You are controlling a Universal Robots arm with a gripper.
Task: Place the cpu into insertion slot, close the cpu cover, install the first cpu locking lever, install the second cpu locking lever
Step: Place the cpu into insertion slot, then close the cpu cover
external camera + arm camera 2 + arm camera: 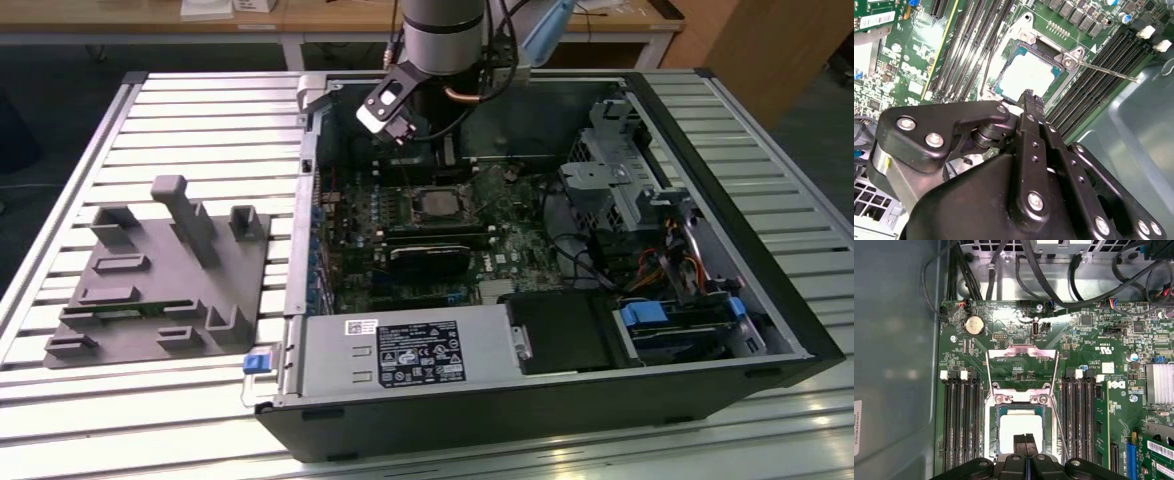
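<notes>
Gripper (1025,439) fingers closed together, grasping nothing, hover just above the cpu (1021,421), which sits in the insertion slot (996,430); the cpu cover (1022,354) stands hinged open beside it. Exterior view: slot near frame centre, inside the computer case (534,410).

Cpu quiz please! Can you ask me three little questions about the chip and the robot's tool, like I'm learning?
1. True or false: the cpu lies in the slot.
2. The cover is: A) shut over the cpu, B) flipped open, C) missing.
3. Fill in: the tool is nearest to the ____.
Key: 1 true; 2 B; 3 cpu.
</notes>
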